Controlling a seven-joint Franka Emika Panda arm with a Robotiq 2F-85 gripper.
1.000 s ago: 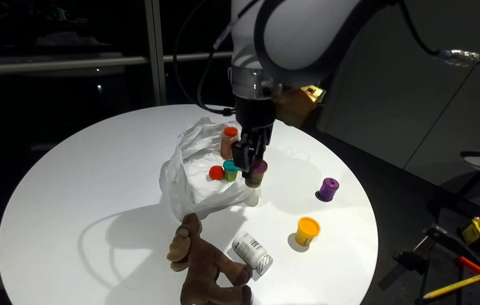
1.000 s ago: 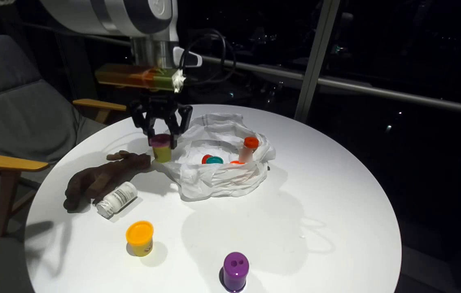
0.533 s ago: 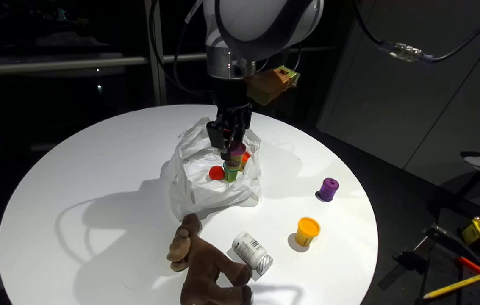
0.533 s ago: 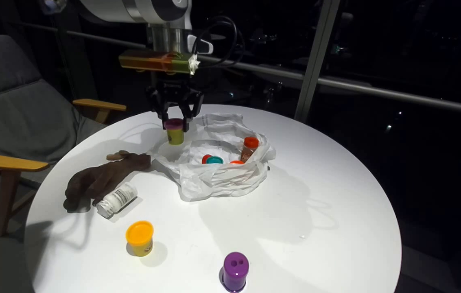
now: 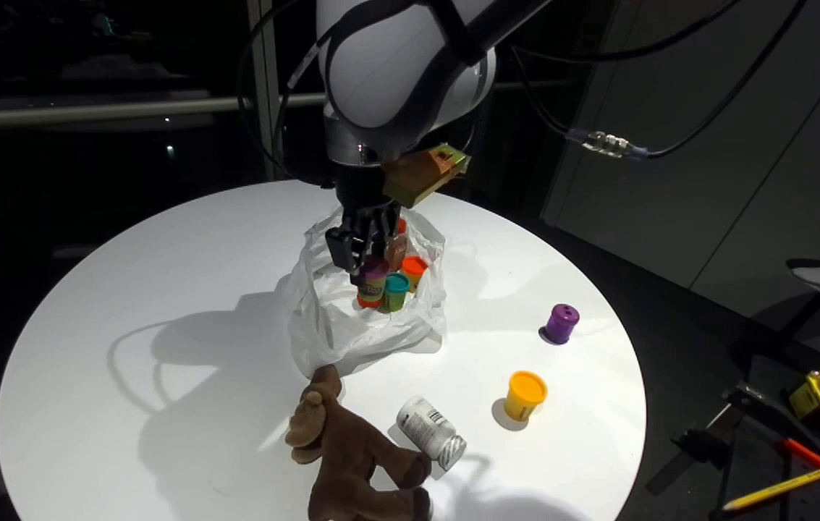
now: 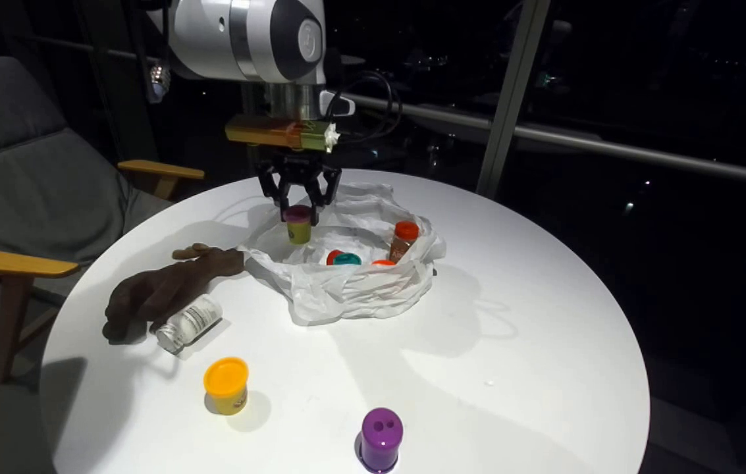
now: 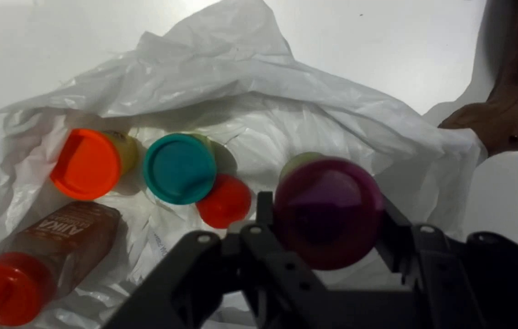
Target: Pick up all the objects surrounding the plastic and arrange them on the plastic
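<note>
My gripper (image 7: pixel 327 212) is shut on a tub with a purple lid (image 6: pixel 297 232). It holds the tub upright inside the outline of the white plastic bag (image 6: pixel 346 299), beside a red round object (image 7: pixel 224 203). Whether the tub touches the bag is unclear. The bag also holds a teal-lidded tub (image 7: pixel 179 169), an orange-lidded tub (image 7: pixel 89 164) and a red-capped brown bottle (image 7: pixel 71 237). Outside it lie a brown plush toy (image 5: pixel 352 441) and a white bottle (image 5: pixel 428 427). A yellow tub (image 5: pixel 525 394) and a purple cylinder with holes on top (image 5: pixel 561 323) stand apart.
Everything stands on a round white table (image 5: pixel 127 289). The bag's crumpled walls rise around the things in it. A grey armchair (image 6: pixel 30 151) stands beside the table, and a window rail runs behind it. A side surface holds a pencil (image 5: pixel 782 486).
My gripper has carried the purple-lidded tub from the bag's edge to over its inside, beside the red object. It rose first, then came lower. The other things have not moved.
</note>
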